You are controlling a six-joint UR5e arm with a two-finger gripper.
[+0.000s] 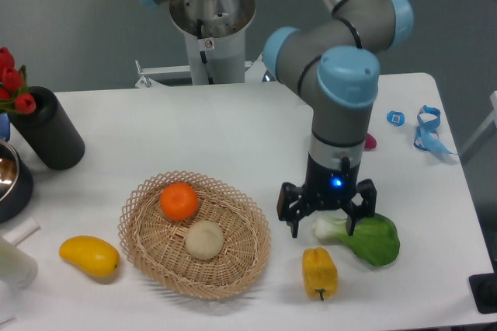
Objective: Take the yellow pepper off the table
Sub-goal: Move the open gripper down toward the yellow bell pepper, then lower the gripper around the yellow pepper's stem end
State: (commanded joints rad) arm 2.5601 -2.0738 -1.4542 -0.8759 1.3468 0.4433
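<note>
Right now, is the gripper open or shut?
Open. The gripper has its two fingers spread apart, holding nothing, above the yellow pepper on the table.
</note>
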